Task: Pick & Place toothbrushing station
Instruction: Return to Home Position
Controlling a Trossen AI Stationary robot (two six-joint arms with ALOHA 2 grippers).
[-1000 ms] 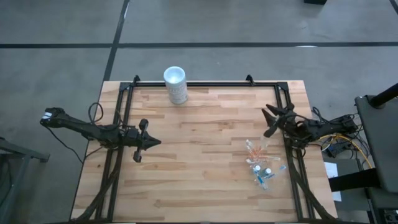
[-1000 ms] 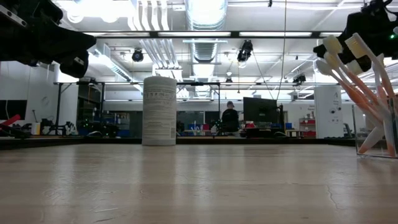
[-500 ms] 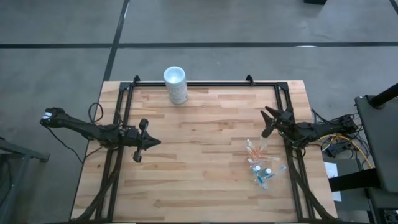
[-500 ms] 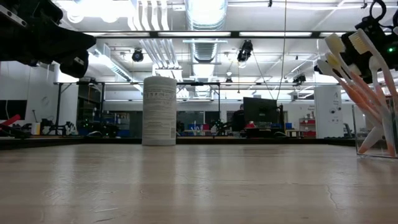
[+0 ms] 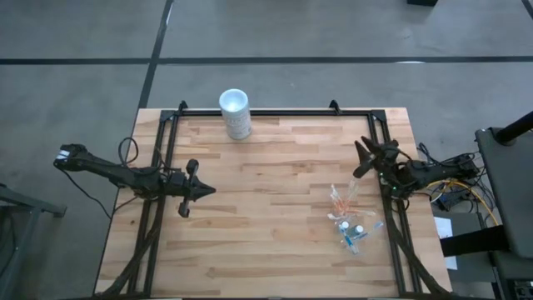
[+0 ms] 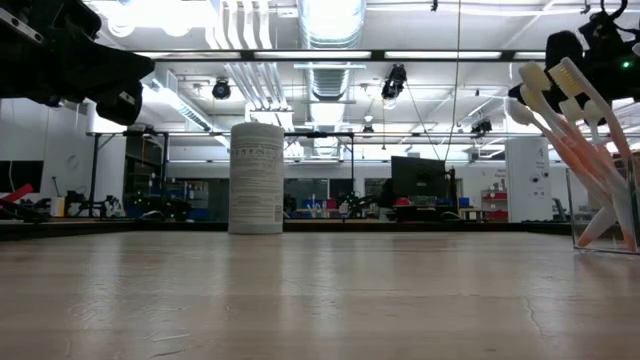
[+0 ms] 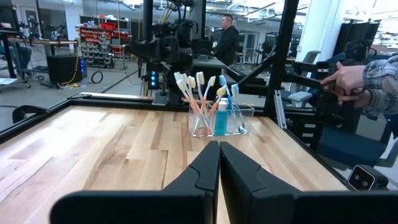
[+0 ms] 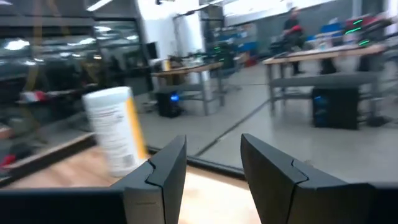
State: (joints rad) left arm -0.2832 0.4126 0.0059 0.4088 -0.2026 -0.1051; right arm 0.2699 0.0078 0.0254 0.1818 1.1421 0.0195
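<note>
The table [image 5: 275,217] is pale wood in lengthwise planks, edged by a black frame [image 5: 291,112]. The clear organizer [image 7: 244,115] holds orange-and-white toothbrushes [image 7: 198,109] and blue-and-white toothbrushes [image 7: 232,99]. The canister [image 8: 112,134] is white with a yellow band, and a person's sleeve [image 7: 382,68] is grey plaid.

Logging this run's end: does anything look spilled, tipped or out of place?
Nothing stands out. The clear organizer stands upright with its toothbrushes leaning inside, the white canister is upright. Left claw shut, right claw open, neither holding anything.

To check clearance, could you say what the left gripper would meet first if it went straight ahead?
Probably the clear plastic organizer of orange and blue toothbrushes, across the wooden table from the left gripper, though depth is unclear.
</note>
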